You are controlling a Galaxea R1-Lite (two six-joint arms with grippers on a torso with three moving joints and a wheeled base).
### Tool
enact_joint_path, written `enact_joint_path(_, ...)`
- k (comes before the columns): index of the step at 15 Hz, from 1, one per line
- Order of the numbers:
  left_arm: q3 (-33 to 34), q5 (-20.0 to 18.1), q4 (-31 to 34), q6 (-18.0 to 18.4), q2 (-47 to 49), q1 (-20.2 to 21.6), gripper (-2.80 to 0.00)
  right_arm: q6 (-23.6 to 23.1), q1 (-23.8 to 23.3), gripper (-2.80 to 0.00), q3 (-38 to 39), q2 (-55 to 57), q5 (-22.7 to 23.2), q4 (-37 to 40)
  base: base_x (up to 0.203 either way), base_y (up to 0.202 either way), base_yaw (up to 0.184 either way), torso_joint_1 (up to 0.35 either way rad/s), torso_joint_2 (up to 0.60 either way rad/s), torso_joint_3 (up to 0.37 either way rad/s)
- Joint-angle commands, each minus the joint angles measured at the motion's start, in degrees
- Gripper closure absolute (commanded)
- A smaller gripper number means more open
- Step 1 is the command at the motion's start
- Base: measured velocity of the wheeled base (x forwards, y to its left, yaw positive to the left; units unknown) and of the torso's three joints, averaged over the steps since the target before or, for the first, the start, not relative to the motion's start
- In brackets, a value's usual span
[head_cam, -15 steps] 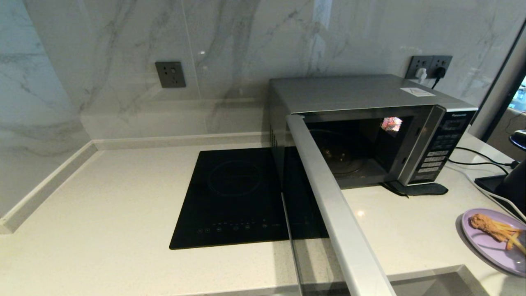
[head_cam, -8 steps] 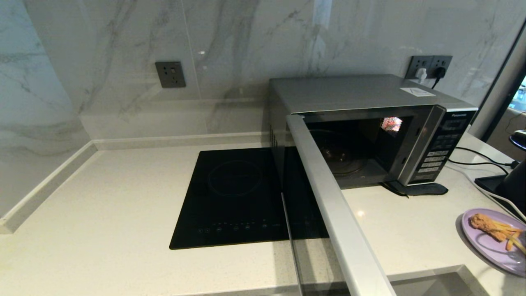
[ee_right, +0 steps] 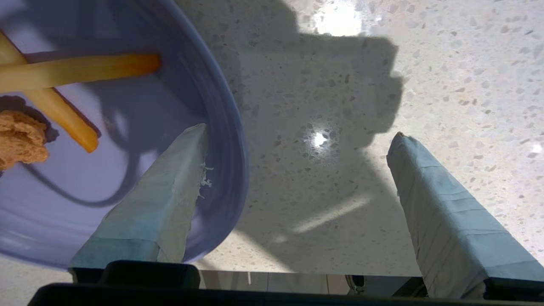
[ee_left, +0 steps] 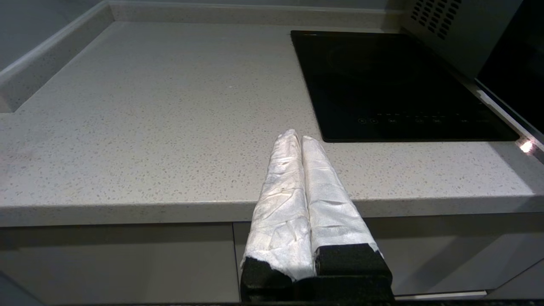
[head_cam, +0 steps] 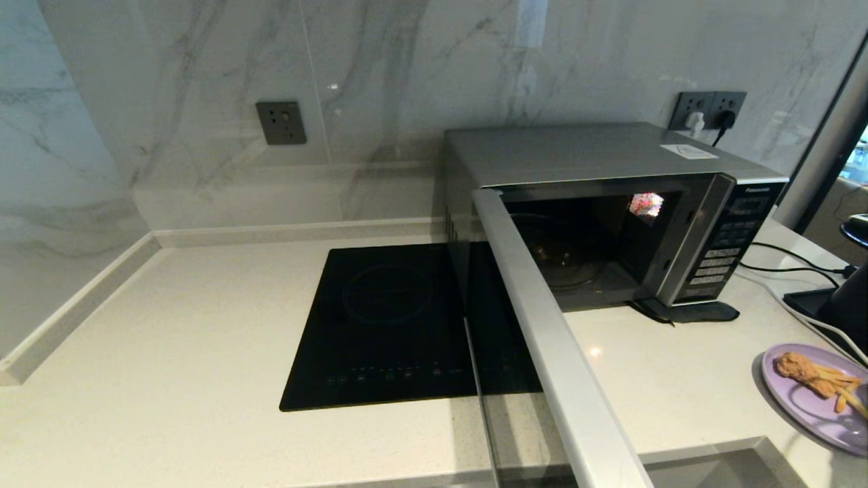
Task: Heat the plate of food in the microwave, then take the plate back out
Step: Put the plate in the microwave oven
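Two pincers are yours to read, and only the wrist views show them. Your right pincer is spread wide and low over the right edge of the plate of food: one padded finger sits over the inside of the plate's rim, the other over the bare tabletop just outside it, so the rim lies between them. You cannot tell whether either finger touches the plate.

That plate rests on the tabletop at the robot's far right, well apart from the microwave, with a fried chicken piece and a few fries on it.

Your microwave stands at the back with its door swung fully open toward the robot, the dark cavity exposed and a glass turntable visible inside. A black hob is set into the tabletop beside the microwave, on its left.

Your left pincer hangs at the front edge of the tabletop, near the hob's corner, with its white-wrapped fingers pressed together on nothing.
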Motion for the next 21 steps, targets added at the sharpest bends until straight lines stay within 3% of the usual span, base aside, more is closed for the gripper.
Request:
enact_joint_path(1,0.0,0.03,-0.02,-0.03,0.06,0.01,0.0,1.0,0.67,-2.8,-1.25,1.79,0.02,0.19,0.0,0.0,0.0,0.0,0.0,0.0)
enact_joint_path(9,0.0,0.03,-0.02,-0.09,0.06,0.01,0.0,2.51,2.87,-2.8,-3.75,3.07,-0.06,0.19,0.0,0.0,0.0,0.0,0.0,0.0)
enact_joint_path(10,0.0,0.03,-0.02,-0.03,0.06,0.01,0.0,2.51,2.93,0.0,-3.76,3.07,-0.06,0.19,0.0,0.0,0.0,0.0,0.0,0.0)
enact_joint_path(21,0.0,0.03,-0.02,-0.11,0.06,0.01,0.0,2.69,2.84,0.0,-3.58,3.07,0.1,0.19,0.0,0.0,0.0,0.0,0.0,0.0)
